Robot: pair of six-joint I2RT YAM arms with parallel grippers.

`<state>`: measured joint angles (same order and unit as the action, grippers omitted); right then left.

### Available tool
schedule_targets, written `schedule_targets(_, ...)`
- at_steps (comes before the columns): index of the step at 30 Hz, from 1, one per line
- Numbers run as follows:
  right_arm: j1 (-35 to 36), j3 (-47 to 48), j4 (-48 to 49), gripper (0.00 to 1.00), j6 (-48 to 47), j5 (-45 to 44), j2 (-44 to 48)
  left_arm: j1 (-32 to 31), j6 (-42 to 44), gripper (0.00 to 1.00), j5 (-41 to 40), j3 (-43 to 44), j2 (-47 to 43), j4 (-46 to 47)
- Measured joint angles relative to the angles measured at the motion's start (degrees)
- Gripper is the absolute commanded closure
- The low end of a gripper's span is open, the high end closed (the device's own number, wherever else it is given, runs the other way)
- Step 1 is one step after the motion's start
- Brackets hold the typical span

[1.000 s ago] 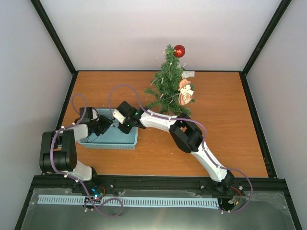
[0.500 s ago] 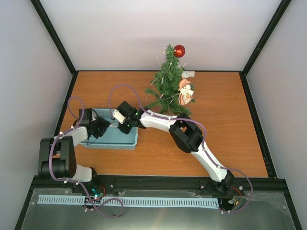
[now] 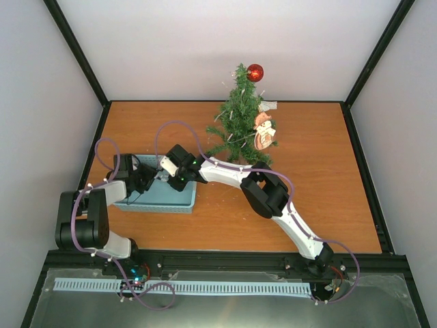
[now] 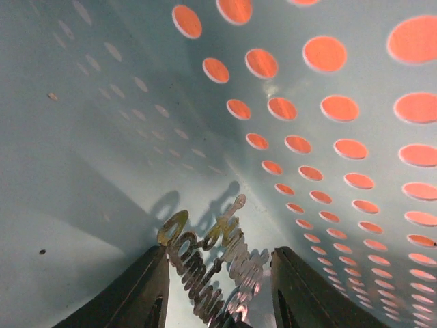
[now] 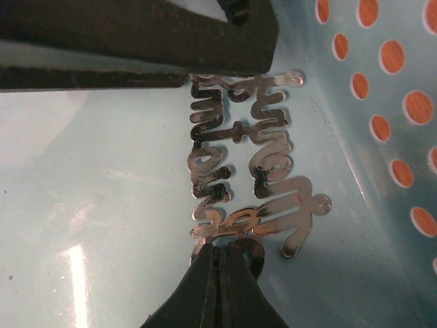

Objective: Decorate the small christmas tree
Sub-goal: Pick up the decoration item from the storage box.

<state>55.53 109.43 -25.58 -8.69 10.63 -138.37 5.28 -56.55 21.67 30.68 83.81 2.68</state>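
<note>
The small christmas tree (image 3: pixel 239 117) stands at the back middle of the table, with a red ball (image 3: pixel 255 72) at its top and a snowman figure (image 3: pixel 264 130) on its right side. A shiny metal script ornament (image 5: pixel 239 157) is inside the light blue basket (image 3: pixel 157 205). My right gripper (image 5: pixel 224 263) is shut on the ornament's near edge, by its loop. My left gripper (image 4: pixel 218 290) is open, and the ornament (image 4: pixel 205 253) stands tilted between its fingers. In the top view both grippers, left (image 3: pixel 145 179) and right (image 3: pixel 172 172), meet over the basket.
The basket's perforated wall (image 4: pixel 341 102) is close on the right of both grippers. The left gripper's dark finger (image 5: pixel 136 41) lies across the top of the right wrist view. The table (image 3: pixel 328 171) is walled at the back and sides.
The left arm has shifted slightly over the basket, drawing a little to the left. The right arm and the ornament have stayed in place.
</note>
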Motion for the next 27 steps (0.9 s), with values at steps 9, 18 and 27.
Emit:
schedule_targets(9,0.0,0.1,0.0,0.97,0.0,0.4,0.0,-0.2,-2.7,0.59,0.9,-1.5,0.3,5.6)
schedule_targets(18,0.0,0.1,0.1,0.97,0.1,0.6,0.0,-0.2,-5.8,0.6,2.3,-3.4,-0.4,10.8)
schedule_targets(27,-0.3,0.1,0.2,0.97,0.5,1.3,0.0,-0.3,-6.4,0.64,4.0,-7.9,-0.3,21.1)
